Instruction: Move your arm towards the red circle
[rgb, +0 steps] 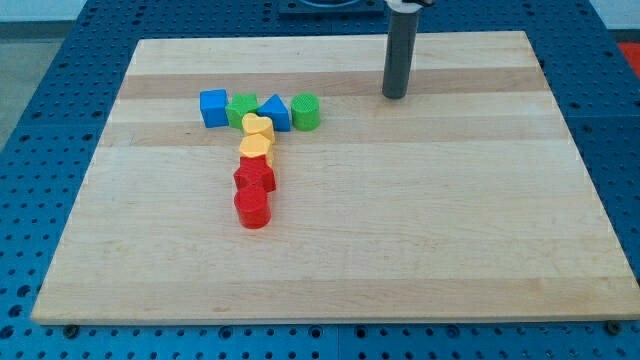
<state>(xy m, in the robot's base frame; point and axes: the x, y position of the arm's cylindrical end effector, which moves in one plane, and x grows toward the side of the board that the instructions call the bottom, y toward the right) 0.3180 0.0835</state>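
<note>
Red circle (253, 206) ends the block column, well apart from my tip (395, 96)

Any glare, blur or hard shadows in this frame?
Camera view: even, soft light; no glare on the board; blocks sharp, the red circle casting a faint shadow; my tip crisp, with a small soft shadow at its base; board edges show perspective taper only.

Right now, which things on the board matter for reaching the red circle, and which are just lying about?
Part of the job:
- red circle, at the bottom end of the column of blocks
- my tip, far off toward the view's upper right

Lying about:
- red star
- two yellow blocks
- blue cube
- blue triangle
- two green blocks
</note>
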